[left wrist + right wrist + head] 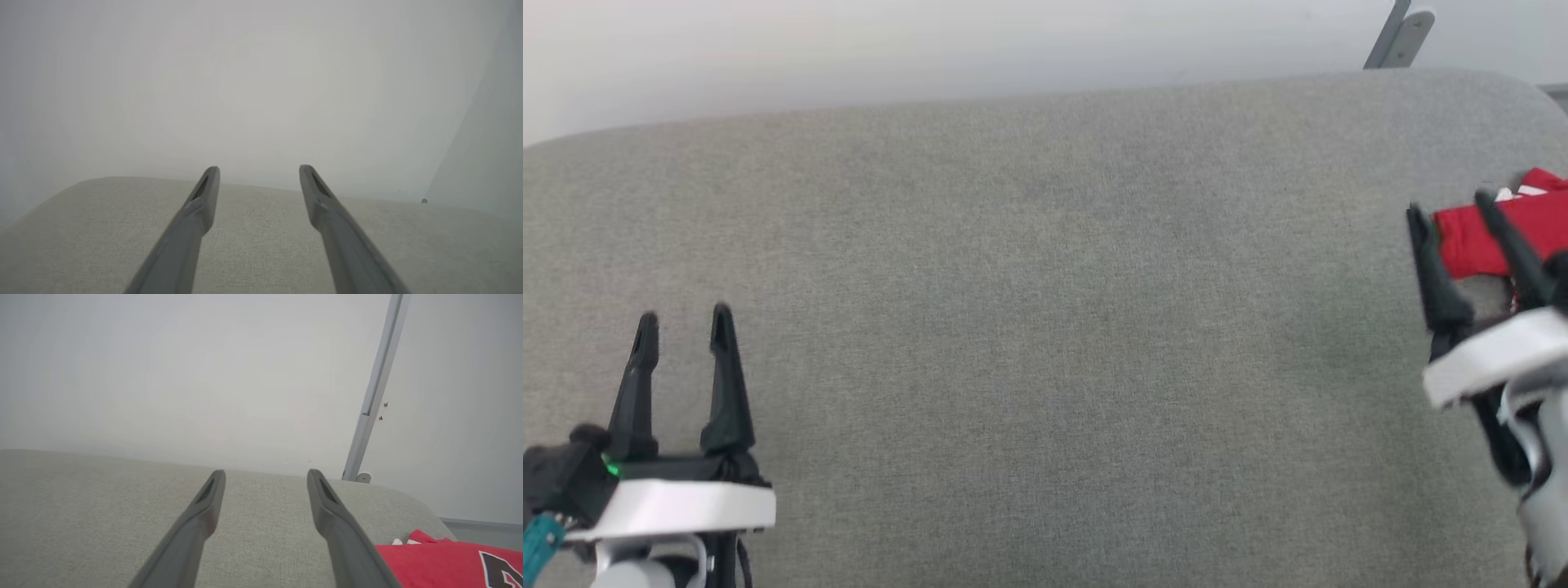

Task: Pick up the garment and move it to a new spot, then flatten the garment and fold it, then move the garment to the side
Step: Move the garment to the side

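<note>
The garment (1486,233) is a red shirt lying folded at the far right of the grey padded surface, partly cut off by the head view's edge. In the right wrist view the garment (441,565) fills the lower right corner, with black-and-white lettering showing. My right gripper (1450,208) hangs open just in front of the garment's left end, one finger crossing over the red cloth; nothing is between its fingers. The right gripper (265,475) points past the garment toward the wall. My left gripper (685,320) stands open at the lower left, far from the garment. The left gripper (258,171) holds nothing.
The grey fabric surface (1045,327) spans the whole head view, with its rounded far edge against a pale wall. A grey metal post (374,396) rises behind the right far corner, and the same post (1401,37) shows at the top right.
</note>
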